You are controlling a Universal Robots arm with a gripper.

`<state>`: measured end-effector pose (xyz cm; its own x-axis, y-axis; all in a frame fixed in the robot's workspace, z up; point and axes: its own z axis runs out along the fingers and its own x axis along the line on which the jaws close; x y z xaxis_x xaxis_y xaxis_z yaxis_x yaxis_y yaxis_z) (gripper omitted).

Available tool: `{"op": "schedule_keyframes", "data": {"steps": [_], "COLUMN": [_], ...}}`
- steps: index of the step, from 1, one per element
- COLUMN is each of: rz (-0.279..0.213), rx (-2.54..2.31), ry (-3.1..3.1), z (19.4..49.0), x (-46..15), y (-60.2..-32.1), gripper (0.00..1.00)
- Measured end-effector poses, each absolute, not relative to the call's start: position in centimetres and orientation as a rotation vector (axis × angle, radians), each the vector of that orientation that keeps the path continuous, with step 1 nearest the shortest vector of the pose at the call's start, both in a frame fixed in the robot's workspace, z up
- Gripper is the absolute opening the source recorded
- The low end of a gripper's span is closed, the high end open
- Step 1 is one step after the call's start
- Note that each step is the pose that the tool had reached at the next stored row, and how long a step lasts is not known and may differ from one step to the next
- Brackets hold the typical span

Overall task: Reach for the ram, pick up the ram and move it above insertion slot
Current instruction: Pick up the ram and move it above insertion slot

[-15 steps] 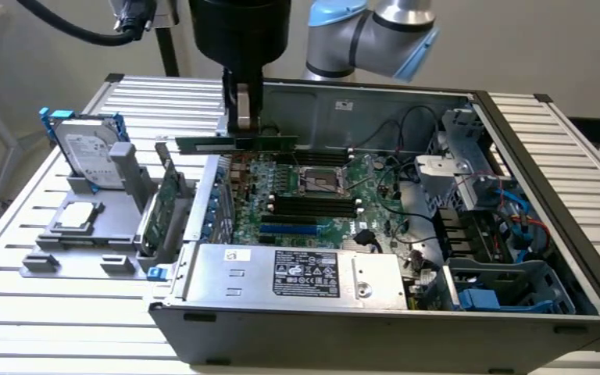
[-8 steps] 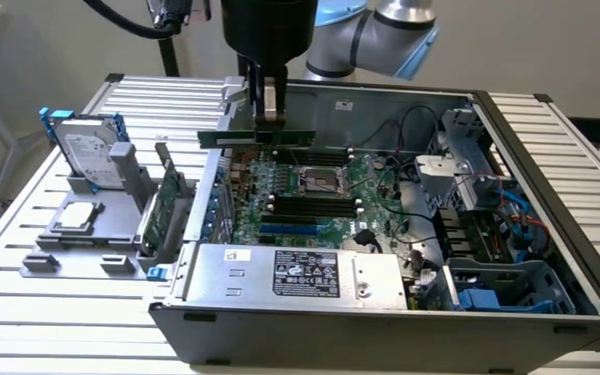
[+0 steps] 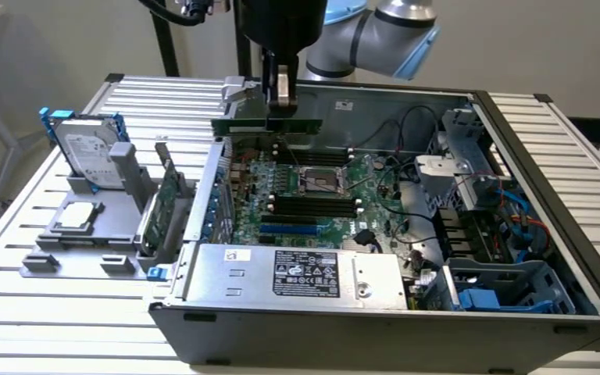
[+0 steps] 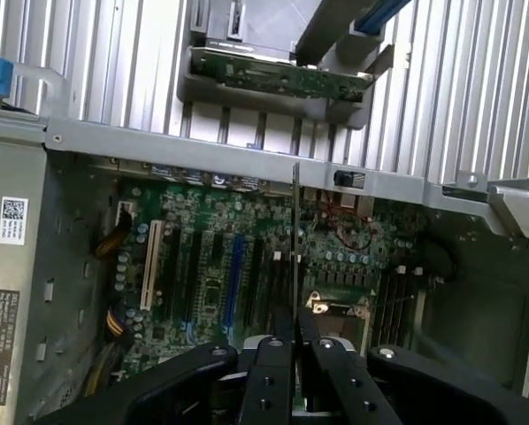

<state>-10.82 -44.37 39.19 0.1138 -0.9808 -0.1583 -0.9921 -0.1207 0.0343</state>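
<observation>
One thin green stick, the ram [image 3: 269, 125], hangs level in the air over the far side of the open computer case [image 3: 550, 258]. From the exterior view it shows as a long, narrow green board with a row of small dark chips along its face. From the wrist view [image 4: 295, 239] it is seen edge-on, a slim line running away from the camera.

Largest around it is the grey case, lying on its side on a ribbed metal table [image 3: 50, 312]. Inside lies the green motherboard [image 3: 311, 195], with a silver processor socket [image 3: 319, 180] near its middle and four dark memory slots [image 3: 308, 208] just in front of that. A silver power supply [image 3: 300, 273] with a black label fills the near corner, and loose black cables [image 3: 415, 168] trail toward the exterior view's right. On the exterior view's left, outside the case, a grey rack [image 3: 87, 226] carries a hard drive [image 3: 87, 152] standing upright in a blue frame and a larger green card [image 3: 159, 207] on edge. Nothing sits between the stick and the board beneath it.

The gripper [image 3: 281, 95] comes straight down from the arm [image 3: 383, 35] and is pressed together on the ram's upper edge, near its middle, so the stick juts out to both sides below the fingers [image 4: 269, 372], which clasp it from either flat side.
</observation>
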Motion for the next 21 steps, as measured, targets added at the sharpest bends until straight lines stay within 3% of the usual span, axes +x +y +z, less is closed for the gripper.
{"op": "schedule_keyframes", "data": {"steps": [9,21], "rz": [0.220,0.217], "rx": [-2.284,-2.241], "ry": [2.029,2.073], "z": [38.6,37.6], "x": [-9.6,-7.9], "y": [-41.6,-40.5], "gripper": [0.13,0.13]}}
